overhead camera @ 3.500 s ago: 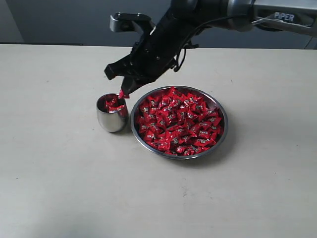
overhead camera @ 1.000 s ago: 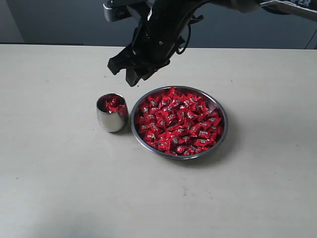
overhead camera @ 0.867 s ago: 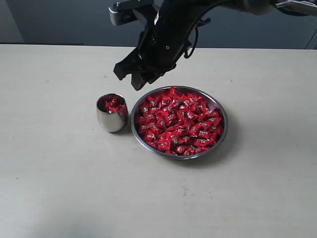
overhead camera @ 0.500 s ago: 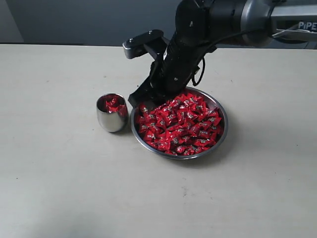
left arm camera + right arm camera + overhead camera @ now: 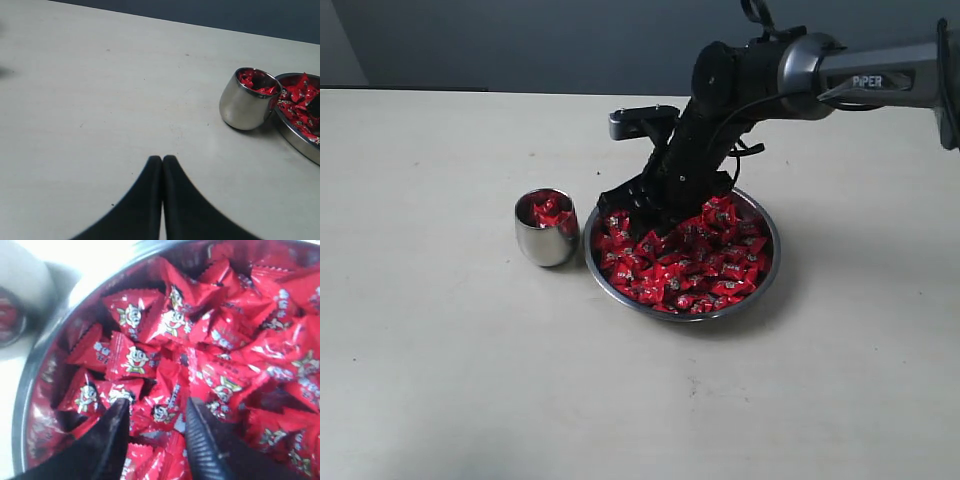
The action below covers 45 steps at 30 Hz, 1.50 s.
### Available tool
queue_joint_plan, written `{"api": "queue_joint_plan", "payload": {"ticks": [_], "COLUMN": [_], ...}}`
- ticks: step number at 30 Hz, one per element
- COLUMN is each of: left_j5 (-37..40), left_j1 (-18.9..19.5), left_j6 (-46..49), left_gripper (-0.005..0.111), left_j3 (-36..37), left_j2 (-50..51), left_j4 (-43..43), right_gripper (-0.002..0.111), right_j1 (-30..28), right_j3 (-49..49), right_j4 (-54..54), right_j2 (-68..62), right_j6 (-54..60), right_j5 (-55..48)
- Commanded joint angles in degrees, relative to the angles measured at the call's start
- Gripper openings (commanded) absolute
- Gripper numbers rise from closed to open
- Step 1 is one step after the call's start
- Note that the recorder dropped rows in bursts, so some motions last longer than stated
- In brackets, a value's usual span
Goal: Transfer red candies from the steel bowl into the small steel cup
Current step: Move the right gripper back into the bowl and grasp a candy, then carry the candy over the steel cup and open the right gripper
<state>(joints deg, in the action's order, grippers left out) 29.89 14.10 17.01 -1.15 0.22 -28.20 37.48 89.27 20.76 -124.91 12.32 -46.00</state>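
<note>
The step in hand is picking a sweet out of the wide, shallow, shiny steel bowl (image 5: 761, 283), which sits on the pale tabletop (image 5: 470, 380) heaped with small candies in glossy red printed wrappers (image 5: 712, 266). The right arm's black pincer (image 5: 642, 212) is just above the heap at the bowl's near-cup side, and in the right wrist view its ribbed fingers (image 5: 202, 440) stand released, parted over a candy or two, not yet clenched on anything. To do this well, I would close slowly so that only one wrapper is trapped, taking it across its fat middle rather than by a pinched end, since the foil looks slippery and a corner grip would likely slide out. The tips are still above the sweets, but pressing too low risks scraping the bowl's floor or shoving the bowl. Lift straight up until clear of the bowl's rim before travelling sideways. The small, round-bellied, polished steel cup (image 5: 547, 243) stands just beside the bowl, too close to tell whether they touch, and already holds several red candies, so the drop should be made low and centred over its mouth, without nudging it. The left arm's black pincer (image 5: 162, 197) rests clenched and empty, well apart from the bowl, to the left of the cup
</note>
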Motion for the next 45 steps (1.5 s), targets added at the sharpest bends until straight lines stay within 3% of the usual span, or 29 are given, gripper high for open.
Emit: {"api": "queue_joint_plan", "payload": {"ticks": [1,10,12,15,25,30,35,45], "left_j5": [-0.1,-0.1,-0.1,-0.1,-0.1,-0.1,-0.1,-0.2], "left_j1": [0.1,0.1,0.1,0.1,0.1,0.1,0.1,0.1], "left_j6": [-0.1,-0.1,-0.1,-0.1,-0.1,-0.1,-0.1,-0.1], "left_gripper": [0.000,0.000,0.000,0.000,0.000,0.000,0.000,0.000], "left_j3": [0.1,0.1,0.1,0.1,0.1,0.1,0.1,0.1], "left_j2": [-0.2,-0.2,-0.2,-0.2,-0.2,-0.2,-0.2,-0.2], "left_j4": [-0.1,-0.1,-0.1,-0.1,-0.1,-0.1,-0.1,-0.1], "right_gripper": [0.037,0.036,0.025,-0.001,0.000,0.000,0.000,0.001], "right_j1": [-0.2,-0.2,-0.2,-0.2,-0.2,0.8,2.7,6.7], "right_j3": [3.4,3.6,3.6,3.6,3.6,4.2,7.3,16.8], "right_j4": [0.2,-1.2,-2.3,-3.4,-5.8,3.2,11.1,10.5], "right_j2": [-3.2,-5.3,-5.3,-3.9,5.1,7.7,6.2,-2.2], "right_j6": [0.7,-0.9,-2.0,-2.0,-2.1,4.1,8.9,10.6], "right_j5": [-3.3,-3.3,-3.8,-4.8,-4.8,-4.4,-3.6,-3.9]}}
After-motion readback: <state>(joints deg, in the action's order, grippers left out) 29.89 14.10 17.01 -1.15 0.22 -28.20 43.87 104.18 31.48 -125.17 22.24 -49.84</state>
